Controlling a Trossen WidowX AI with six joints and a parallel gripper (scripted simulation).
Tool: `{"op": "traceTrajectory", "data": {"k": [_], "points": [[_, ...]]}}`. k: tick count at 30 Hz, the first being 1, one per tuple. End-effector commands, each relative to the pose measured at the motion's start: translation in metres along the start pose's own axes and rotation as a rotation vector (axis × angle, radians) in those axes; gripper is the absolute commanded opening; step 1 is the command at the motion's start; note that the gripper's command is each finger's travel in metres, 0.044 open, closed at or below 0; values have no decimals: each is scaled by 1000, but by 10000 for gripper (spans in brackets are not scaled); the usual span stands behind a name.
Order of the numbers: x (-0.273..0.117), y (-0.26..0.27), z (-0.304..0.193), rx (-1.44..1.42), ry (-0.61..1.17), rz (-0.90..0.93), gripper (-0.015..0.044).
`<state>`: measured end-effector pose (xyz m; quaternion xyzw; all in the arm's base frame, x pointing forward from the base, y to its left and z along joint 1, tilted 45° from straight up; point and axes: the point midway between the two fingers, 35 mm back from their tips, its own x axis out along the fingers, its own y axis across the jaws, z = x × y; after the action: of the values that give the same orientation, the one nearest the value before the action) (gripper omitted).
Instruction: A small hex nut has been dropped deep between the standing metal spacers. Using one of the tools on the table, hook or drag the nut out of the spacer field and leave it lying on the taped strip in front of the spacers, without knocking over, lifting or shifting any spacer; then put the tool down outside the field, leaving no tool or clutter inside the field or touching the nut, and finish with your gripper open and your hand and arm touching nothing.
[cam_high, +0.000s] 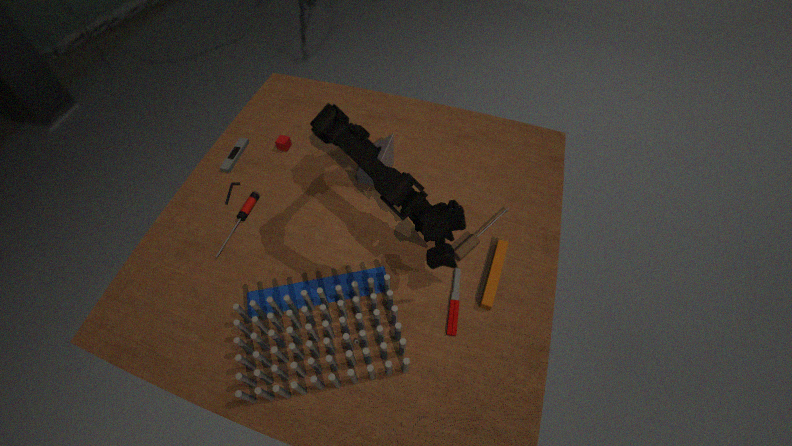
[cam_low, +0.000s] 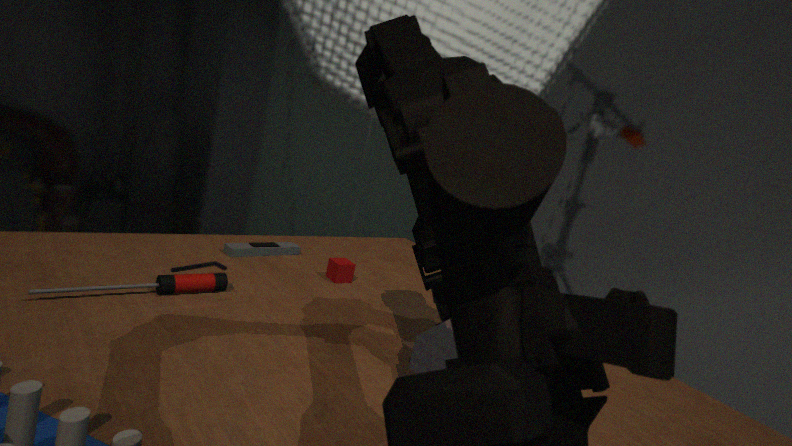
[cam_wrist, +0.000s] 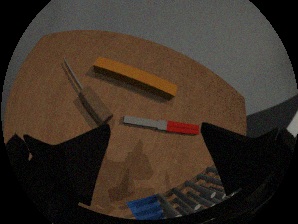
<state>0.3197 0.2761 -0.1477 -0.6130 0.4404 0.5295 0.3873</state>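
The standing metal spacers fill the field behind the blue taped strip. A tiny ring-like thing among the right-hand spacers may be the nut; it is too small to be sure. My gripper is open and empty, over the table to the right of the strip. Below it lies a tool with a red handle and grey blade. A wooden-handled tool with a thin metal shaft lies beside it. A red and black screwdriver lies at the left.
An orange bar lies right of the red-handled tool. A hex key, a grey flat tool and a red cube lie at the far left. A pale wedge block stands by the arm.
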Motion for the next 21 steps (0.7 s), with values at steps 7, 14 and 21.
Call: {"op": "traceTrajectory", "data": {"k": [7, 14, 21], "points": [[28, 77, 65, -632, 22, 446, 440], [28, 77, 65, -632, 22, 446, 440], [70, 97, 37, -631, 24, 446, 440]]}}
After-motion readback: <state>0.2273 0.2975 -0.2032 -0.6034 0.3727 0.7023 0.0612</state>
